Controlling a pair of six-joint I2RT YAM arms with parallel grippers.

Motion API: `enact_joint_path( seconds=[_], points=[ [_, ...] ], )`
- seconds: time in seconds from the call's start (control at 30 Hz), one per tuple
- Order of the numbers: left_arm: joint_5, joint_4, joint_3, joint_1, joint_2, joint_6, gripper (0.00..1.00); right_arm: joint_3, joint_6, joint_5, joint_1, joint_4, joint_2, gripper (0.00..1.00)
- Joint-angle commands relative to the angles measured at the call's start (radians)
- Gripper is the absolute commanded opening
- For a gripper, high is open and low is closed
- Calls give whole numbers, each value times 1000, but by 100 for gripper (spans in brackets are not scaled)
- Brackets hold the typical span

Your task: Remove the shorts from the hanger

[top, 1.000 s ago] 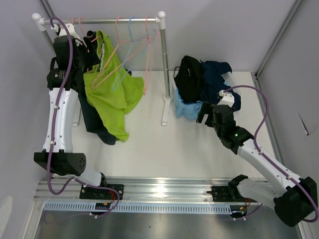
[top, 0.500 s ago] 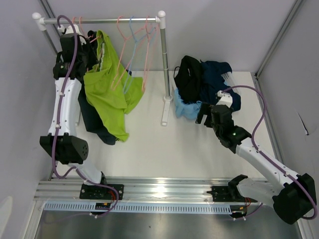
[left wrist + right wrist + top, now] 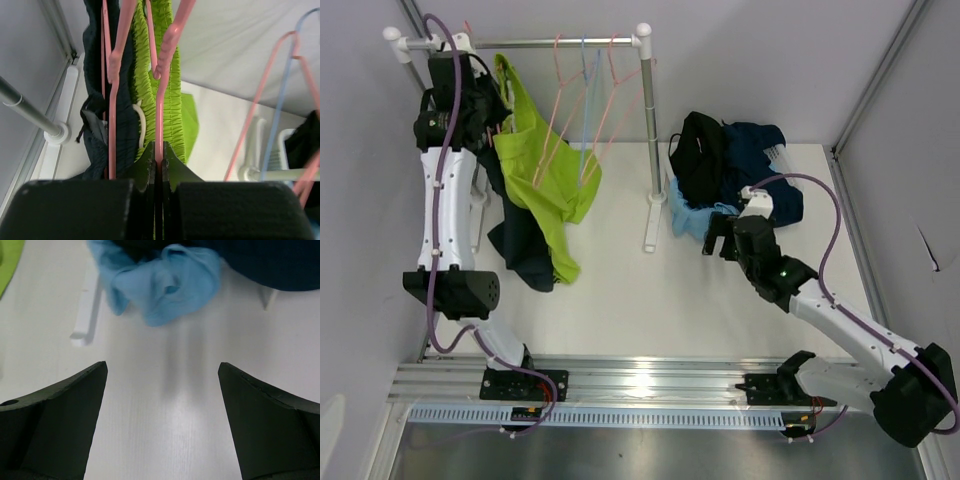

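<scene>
Lime green shorts (image 3: 548, 175) (image 3: 172, 100) hang from a pink hanger (image 3: 167, 60) at the left end of the rail (image 3: 560, 42). Dark blue-green shorts (image 3: 525, 250) (image 3: 125, 115) hang right behind them on another pink hanger. My left gripper (image 3: 488, 115) (image 3: 160, 152) is up by the rail, shut on the pink hanger's thin bar in front of the green waistband. Black shorts (image 3: 698, 150), navy shorts (image 3: 760, 150) and light blue shorts (image 3: 692, 220) (image 3: 160, 285) lie piled on the table at the right. My right gripper (image 3: 715, 235) (image 3: 162, 390) hovers open just short of the light blue shorts, holding nothing.
Bare pink and blue hangers (image 3: 588, 95) dangle from the middle of the rail. The rack's right post (image 3: 650, 140) stands on a white foot (image 3: 653, 235) between the hanging shorts and the pile. Side walls close in the table on both sides.
The left gripper closed onto the pink hanger and shifted a little, swinging the green shorts and hangers. The right arm edged left toward the light blue shorts.
</scene>
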Motion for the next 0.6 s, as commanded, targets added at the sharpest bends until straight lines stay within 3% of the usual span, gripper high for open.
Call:
enact_joint_path(
  seconds=[0.0,0.2,0.37,0.57],
  points=[
    [47,-2,150,-3,-40,-19,0,79,-68,-16,118,119,-56,99],
    [67,-8,135,-20,-123,-31,0,266,-169,33,457,211,10,99],
    [70,18,20,-26,-212,-48,0,575,-255,73,716,299,288,99],
    [121,13,-48,-64,-287,-66,0,878,-271,0,778,319,583,99]
  ],
)
